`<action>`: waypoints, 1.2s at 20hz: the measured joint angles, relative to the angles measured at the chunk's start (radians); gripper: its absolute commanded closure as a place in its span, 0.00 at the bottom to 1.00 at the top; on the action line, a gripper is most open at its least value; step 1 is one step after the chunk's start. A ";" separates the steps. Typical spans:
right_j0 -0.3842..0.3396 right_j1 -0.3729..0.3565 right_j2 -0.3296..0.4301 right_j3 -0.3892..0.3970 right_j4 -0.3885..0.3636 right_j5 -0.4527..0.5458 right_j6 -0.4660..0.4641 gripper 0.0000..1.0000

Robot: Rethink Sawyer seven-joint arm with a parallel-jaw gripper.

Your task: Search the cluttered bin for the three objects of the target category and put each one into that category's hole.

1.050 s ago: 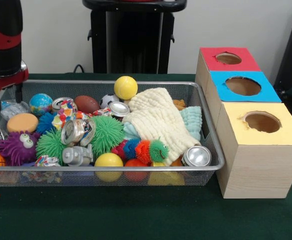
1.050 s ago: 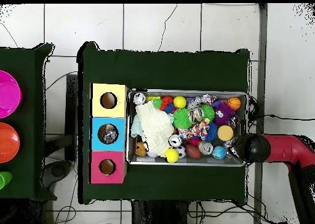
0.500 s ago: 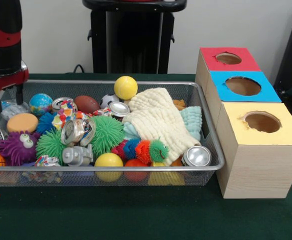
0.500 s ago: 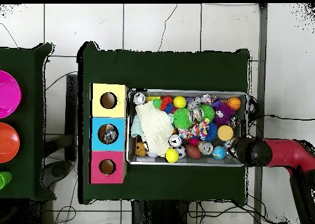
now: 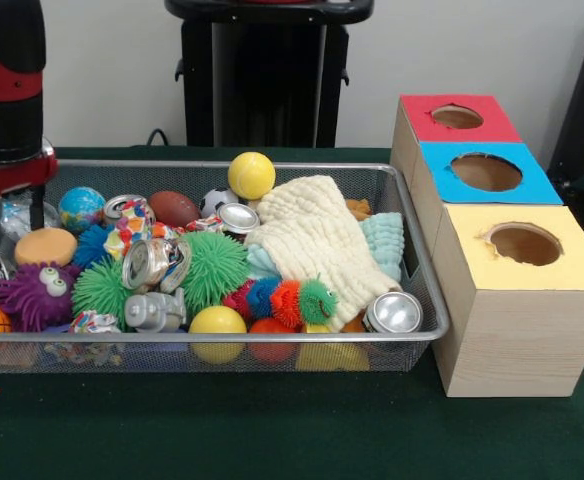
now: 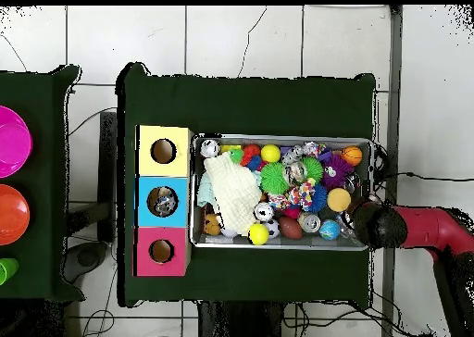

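The green-covered table (image 5: 272,440) carried a wire-mesh bin (image 5: 427,290) and, touching the bin's end, a row of three wooden boxes, each with a round hole in its top: a yellow-topped box (image 5: 512,300), a blue-topped box (image 5: 487,172) and a red-topped box (image 5: 457,118). In the overhead view something lay inside the blue hole; what it was could not be told.

The red and black arm (image 5: 7,80) hung over the bin's far corner, opposite the boxes. Its gripper (image 5: 12,205) reached down among the toys there, beside a crumpled clear wrapper; it was open.

A cream waffle cloth (image 5: 312,240) was draped over the pile at the box end, with a pale blue cloth (image 5: 384,240) just beside it. The rest was a jumble: a green spiky ball (image 5: 212,268), a purple fuzzy toy with eyes (image 5: 34,295), a striped caterpillar toy (image 5: 282,298), a yellow ball (image 5: 251,175) riding on top at the back, a brown toy football (image 5: 175,208), and a globe ball (image 5: 81,207).

Several metal cans showed, among them a crushed can (image 5: 152,263) mid-bin, a can (image 5: 394,313) in the near corner by the yellow box, and a can (image 5: 236,217) at the cream cloth's edge.
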 measured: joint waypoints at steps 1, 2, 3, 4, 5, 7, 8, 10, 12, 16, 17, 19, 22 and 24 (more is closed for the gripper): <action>0.001 0.003 0.001 -0.002 -0.001 -0.009 0.000 0.00; 0.002 0.006 0.001 -0.003 -0.002 -0.016 0.000 0.00; 0.003 0.010 0.001 -0.005 -0.003 -0.022 0.000 0.00; 0.005 0.013 0.001 -0.008 -0.006 -0.028 0.000 0.00; 0.012 0.018 0.001 -0.012 -0.015 -0.031 0.000 0.00; 0.016 0.020 0.001 -0.015 -0.020 -0.031 0.000 0.00; 0.018 0.023 0.001 -0.018 -0.022 -0.031 0.000 0.00; 0.018 0.027 -0.001 -0.023 -0.022 -0.031 0.000 0.00; 0.018 0.035 -0.004 -0.031 -0.023 -0.030 0.000 0.00; 0.028 0.055 -0.021 -0.057 -0.023 -0.018 0.000 0.00; 0.035 0.060 -0.026 -0.062 -0.024 -0.011 0.000 0.00; 0.045 0.062 -0.032 -0.067 -0.024 0.002 0.000 0.00; 0.062 0.061 -0.038 -0.080 -0.024 0.027 0.000 0.00; 0.067 0.061 -0.040 -0.085 -0.024 0.037 0.000 0.00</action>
